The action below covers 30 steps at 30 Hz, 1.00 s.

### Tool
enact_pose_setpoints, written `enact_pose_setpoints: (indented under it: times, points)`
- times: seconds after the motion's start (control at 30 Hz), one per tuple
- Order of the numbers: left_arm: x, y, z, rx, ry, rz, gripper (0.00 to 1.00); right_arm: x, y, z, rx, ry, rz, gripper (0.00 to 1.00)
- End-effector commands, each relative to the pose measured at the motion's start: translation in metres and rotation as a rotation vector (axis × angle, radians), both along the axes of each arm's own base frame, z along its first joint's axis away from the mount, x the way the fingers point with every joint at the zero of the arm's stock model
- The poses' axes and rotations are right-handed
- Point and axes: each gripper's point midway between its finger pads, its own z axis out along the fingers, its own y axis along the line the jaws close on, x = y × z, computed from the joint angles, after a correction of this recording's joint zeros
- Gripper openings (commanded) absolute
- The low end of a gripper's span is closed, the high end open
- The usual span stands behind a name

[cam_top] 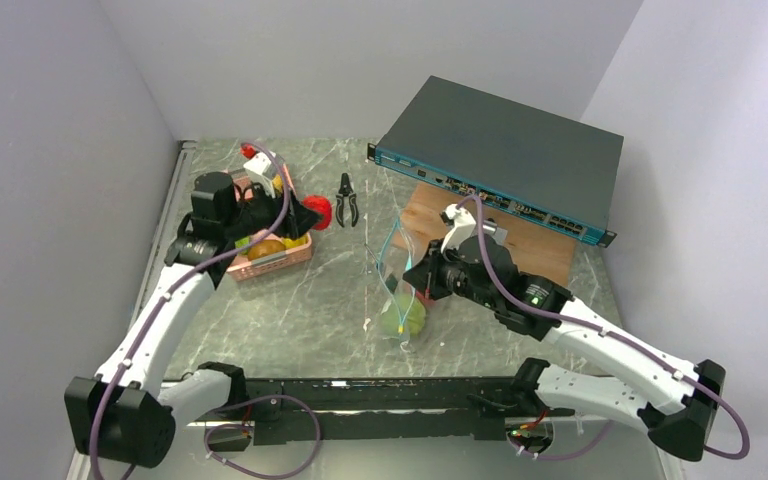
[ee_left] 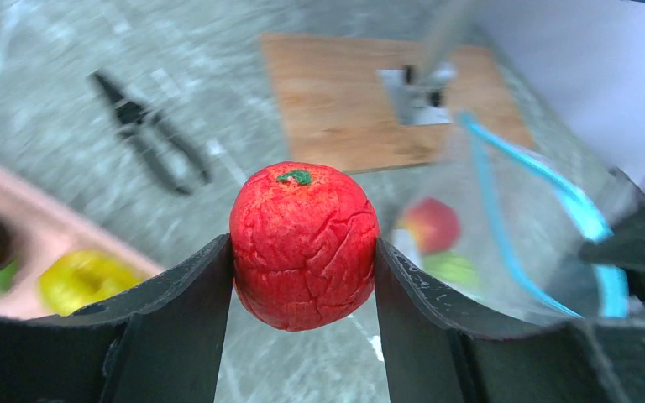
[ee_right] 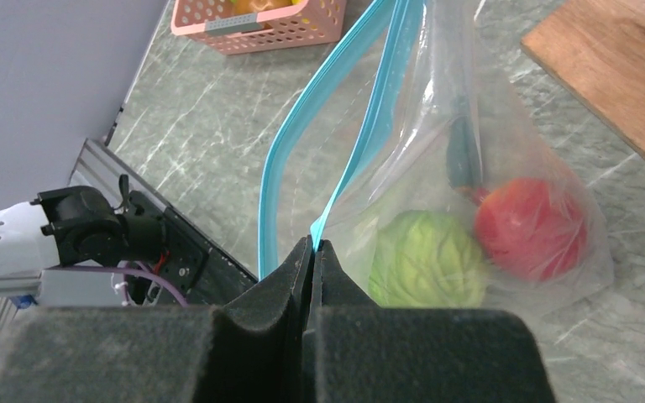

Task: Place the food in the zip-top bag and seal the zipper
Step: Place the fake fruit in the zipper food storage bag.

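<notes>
My left gripper (ee_left: 304, 260) is shut on a red tomato-like fruit (ee_left: 304, 243), held in the air beside the pink basket; it shows in the top view (cam_top: 318, 210) too. My right gripper (ee_right: 314, 245) is shut on the teal zipper strip (ee_right: 361, 134) of the clear zip-top bag (ee_right: 504, 134), holding its mouth open and lifted. Inside the bag lie a green fruit (ee_right: 424, 260) and a red fruit (ee_right: 531, 227); the bag shows in the top view (cam_top: 396, 290). More food, including a yellow piece (ee_left: 80, 281), sits in the basket.
The pink basket (cam_top: 295, 255) stands at the left. Black pliers (cam_top: 346, 200) lie to the right of the left gripper. A wooden board (cam_top: 535, 245) lies under a dark network switch (cam_top: 505, 150) at the back right. The arm mounting rail (cam_top: 380, 395) runs along the near edge.
</notes>
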Motion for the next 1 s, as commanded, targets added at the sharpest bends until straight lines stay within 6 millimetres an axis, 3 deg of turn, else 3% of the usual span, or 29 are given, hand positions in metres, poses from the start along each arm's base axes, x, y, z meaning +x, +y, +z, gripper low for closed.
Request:
enact_pose_setpoints:
  times: [0.0,0.17,0.33,0.57,0.8,0.87,0.97]
  points:
    - [-0.045,-0.053,0.057,-0.092,-0.276,-0.350,0.42,0.003,0.019,0.034,0.089,-0.058,0.048,0.00]
    - [-0.086,-0.085,0.059,-0.075,-0.351,-0.530,0.41,0.001,0.043,0.035,0.151,-0.023,0.111,0.00]
    - [-0.103,-0.102,0.045,-0.039,-0.294,-0.620,0.40,-0.003,0.059,0.041,0.180,-0.024,0.146,0.00]
    - [-0.099,-0.119,0.017,0.040,-0.208,-0.663,0.40,-0.007,0.062,0.060,0.207,-0.045,0.155,0.00]
    - [-0.099,-0.128,-0.005,0.116,-0.148,-0.665,0.40,-0.011,0.066,0.066,0.241,-0.051,0.159,0.00]
    - [-0.097,-0.130,-0.008,0.132,-0.128,-0.665,0.42,-0.014,0.069,0.066,0.241,-0.047,0.174,0.00]
    - [-0.098,-0.131,-0.012,0.145,-0.122,-0.659,0.53,-0.018,0.069,0.056,0.251,-0.036,0.169,0.00]
